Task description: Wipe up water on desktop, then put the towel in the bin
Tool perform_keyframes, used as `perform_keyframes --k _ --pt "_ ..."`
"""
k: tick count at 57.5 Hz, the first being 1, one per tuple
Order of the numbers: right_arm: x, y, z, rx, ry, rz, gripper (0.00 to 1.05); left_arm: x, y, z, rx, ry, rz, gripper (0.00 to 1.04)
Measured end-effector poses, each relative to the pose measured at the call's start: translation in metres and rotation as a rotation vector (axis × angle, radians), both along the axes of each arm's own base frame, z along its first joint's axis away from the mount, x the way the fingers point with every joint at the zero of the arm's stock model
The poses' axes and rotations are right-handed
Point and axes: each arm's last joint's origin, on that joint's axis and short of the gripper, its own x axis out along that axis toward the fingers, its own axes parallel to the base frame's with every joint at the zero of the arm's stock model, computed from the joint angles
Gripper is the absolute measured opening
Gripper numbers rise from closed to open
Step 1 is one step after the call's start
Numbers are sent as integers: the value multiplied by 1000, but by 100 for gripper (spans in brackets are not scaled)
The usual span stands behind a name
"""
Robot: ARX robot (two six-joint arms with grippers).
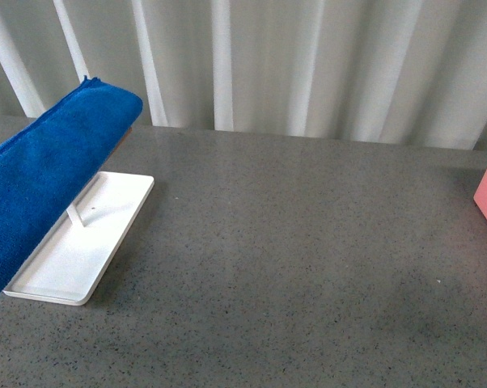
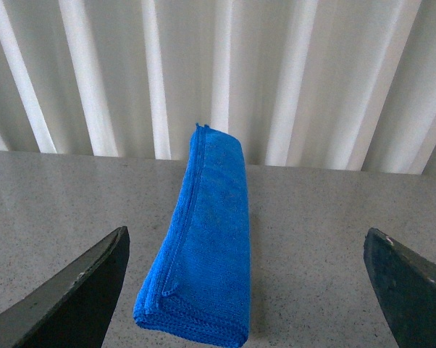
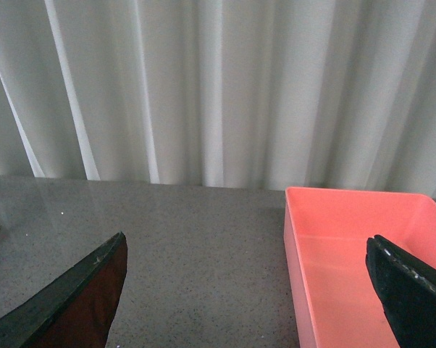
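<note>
I am worrying that the left claw [image 2: 246,230] may pinch only the top fold of the towel [image 1: 49,170], which is resting raised above the white tray [image 1: 82,250] at the left of the surface [image 1: 308,242], and may drag the tray along. Both claws are standing wide spread and holding nothing, with the right claw [image 3: 245,238] hovering near the bin [image 3: 348,194].

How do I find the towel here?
Look at the big grey speckled desktop, then its left side, where a flat white tray sits. The towel is the long folded cloth raised over that tray, the only bright blue, fluffy thing.
</note>
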Motion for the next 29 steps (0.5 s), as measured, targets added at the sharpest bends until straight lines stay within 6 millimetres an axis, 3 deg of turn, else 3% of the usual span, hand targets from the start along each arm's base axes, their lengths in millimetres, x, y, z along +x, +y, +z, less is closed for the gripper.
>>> perform_keyframes --k 29 --pt "0 0 0 0 0 0 98 0 0 0 0 0 0 98"
